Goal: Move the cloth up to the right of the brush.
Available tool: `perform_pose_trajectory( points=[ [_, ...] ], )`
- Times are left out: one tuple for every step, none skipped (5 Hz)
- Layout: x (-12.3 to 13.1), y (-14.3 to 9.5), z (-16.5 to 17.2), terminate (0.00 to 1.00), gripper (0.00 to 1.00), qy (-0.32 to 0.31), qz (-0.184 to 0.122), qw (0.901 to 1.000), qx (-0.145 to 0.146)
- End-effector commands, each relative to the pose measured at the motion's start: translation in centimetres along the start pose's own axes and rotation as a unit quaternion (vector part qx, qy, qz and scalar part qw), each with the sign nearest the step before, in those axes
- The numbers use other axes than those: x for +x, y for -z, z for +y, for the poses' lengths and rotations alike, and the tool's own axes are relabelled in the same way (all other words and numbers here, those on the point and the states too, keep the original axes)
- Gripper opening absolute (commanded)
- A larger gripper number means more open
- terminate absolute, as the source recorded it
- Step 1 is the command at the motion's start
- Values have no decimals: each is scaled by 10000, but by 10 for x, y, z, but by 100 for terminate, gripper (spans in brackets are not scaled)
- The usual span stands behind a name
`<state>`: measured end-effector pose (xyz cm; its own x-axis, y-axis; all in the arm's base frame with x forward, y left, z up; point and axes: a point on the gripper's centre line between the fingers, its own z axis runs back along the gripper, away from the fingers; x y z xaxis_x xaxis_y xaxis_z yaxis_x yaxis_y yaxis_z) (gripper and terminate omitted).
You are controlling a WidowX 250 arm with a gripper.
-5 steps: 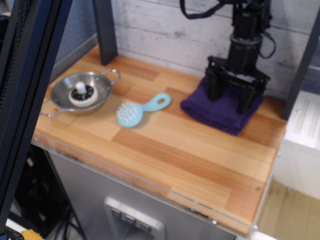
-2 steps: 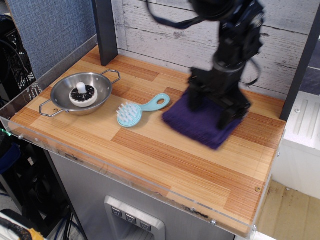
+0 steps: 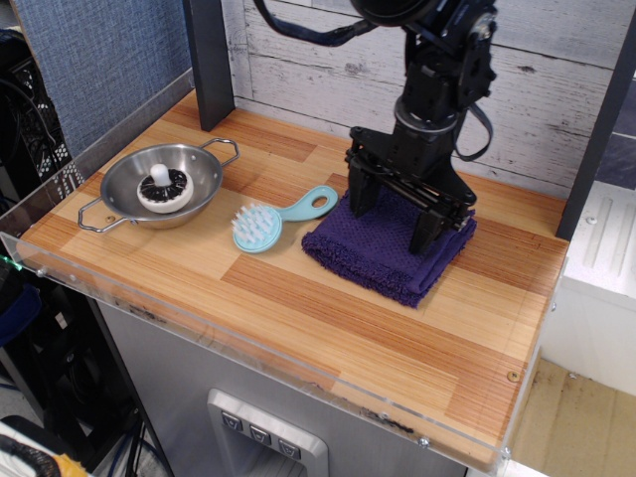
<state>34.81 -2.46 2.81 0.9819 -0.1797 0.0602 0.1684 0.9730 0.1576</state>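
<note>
Since a moment ago your cloth (image 3: 388,248) has slid left along the wooden counter (image 3: 328,318) and now lies just right of the brush (image 3: 281,220), its near-left corner close to the brush's loop handle without clearly touching it. You can see the folded dark purple towel sits as a skewed square, one corner pointing toward the counter's front edge and its long diagonal running from there back toward the plank wall. Your brush lies tilted, bristled head toward the front left, handle loop toward the back right, aimed at the cloth. Your gripper (image 3: 393,214) has come with the cloth and stands upright on it, fingers spread wide with both tips pressed down into the towel's back half. Left of the brush, well apart, the steel bowl (image 3: 164,186) holds a small white-and-black round object (image 3: 162,189).
</note>
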Motion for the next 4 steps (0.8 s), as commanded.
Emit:
perform_pose_trajectory(
  points=[
    [13,-36,25,0,100,-154,-283,9984,-467],
    [6,-62,34,0,100,-214,29,9941,-1060],
    [-5,-85,44,0,100,-164,14,9911,-1321],
    [-16,-105,56,0,100,-95,-224,9907,-1340]
  ],
)
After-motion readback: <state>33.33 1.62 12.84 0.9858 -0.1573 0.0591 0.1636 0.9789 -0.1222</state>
